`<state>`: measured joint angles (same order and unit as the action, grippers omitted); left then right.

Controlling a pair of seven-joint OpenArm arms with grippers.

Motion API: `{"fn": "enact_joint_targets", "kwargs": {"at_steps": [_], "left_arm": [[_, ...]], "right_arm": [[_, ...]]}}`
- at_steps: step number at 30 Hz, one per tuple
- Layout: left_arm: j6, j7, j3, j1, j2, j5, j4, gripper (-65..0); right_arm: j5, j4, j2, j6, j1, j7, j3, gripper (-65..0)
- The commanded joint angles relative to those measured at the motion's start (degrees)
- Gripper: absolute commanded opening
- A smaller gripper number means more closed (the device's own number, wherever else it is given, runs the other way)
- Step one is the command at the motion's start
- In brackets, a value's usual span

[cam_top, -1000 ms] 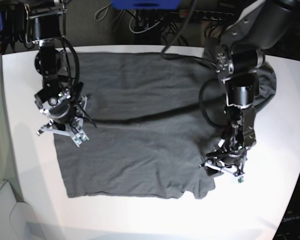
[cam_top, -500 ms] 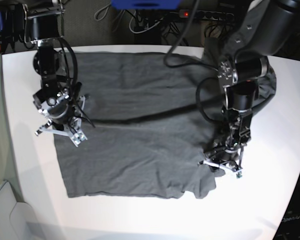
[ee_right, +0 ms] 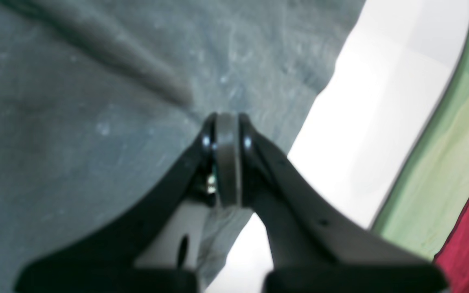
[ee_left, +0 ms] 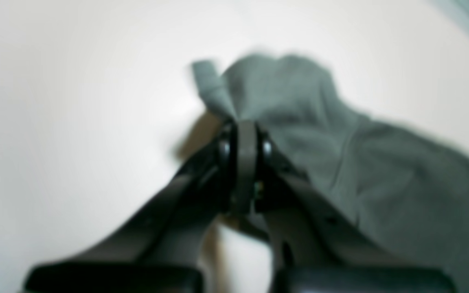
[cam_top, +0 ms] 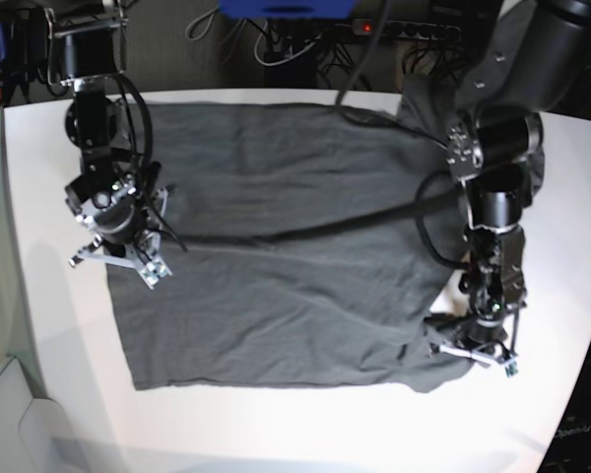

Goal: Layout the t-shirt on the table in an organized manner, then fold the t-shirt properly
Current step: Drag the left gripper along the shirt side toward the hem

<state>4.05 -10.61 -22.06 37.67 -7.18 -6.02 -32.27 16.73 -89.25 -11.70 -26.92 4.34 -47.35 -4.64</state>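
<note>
Only the left gripper is clamped on the shirt (cam_top: 276,256), which lies spread over most of the table (cam_top: 49,325). Right gripper (ee_right: 227,122) hovers shut and empty above the cloth just inside one side edge. Left gripper (ee_left: 246,128) has its jaws together on a bunched corner near the hem at the opposite side, white tabletop beyond it. That grip seems meant for drawing the rumpled corner outward, so the layout step looks unfinished.
</note>
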Motion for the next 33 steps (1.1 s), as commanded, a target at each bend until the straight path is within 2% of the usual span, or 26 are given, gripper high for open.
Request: {"fn": "enact_joint_targets", "kwargs": {"at_steps": [1,5,11,15,23,33], "left_arm": [[0.6,0.8,0.1,3.3,-0.7,-0.2,-1.7,-64.5],[0.6,-0.2,0.4,6.8,-2.4,-0.2,-1.7,-64.5],[0.6,-0.2,0.7,10.7,-2.6,0.4,-2.1,-64.5],[0.6,-0.2,0.9,14.3,-4.1,0.5,-1.5,-64.5],[0.6,0.3,11.6,18.1,-5.3,0.4,-1.7,-64.5],[0.6,4.4,16.9,18.4,-4.8,0.4,-1.4,-64.1]], "right_arm": [[0.4,-0.9,-0.3,0.5,1.1,0.9,0.2,-65.0],[0.4,-0.9,-0.3,0.5,1.0,0.9,0.3,-65.0],[0.4,-0.9,-0.2,0.5,1.0,0.9,0.3,-65.0],[0.4,-0.9,-0.2,0.5,1.0,0.9,0.3,-65.0],[0.4,-0.9,0.0,0.5,1.0,0.9,0.3,-65.0],[0.4,-0.9,0.0,0.5,0.3,0.9,0.0,-65.0]]}}
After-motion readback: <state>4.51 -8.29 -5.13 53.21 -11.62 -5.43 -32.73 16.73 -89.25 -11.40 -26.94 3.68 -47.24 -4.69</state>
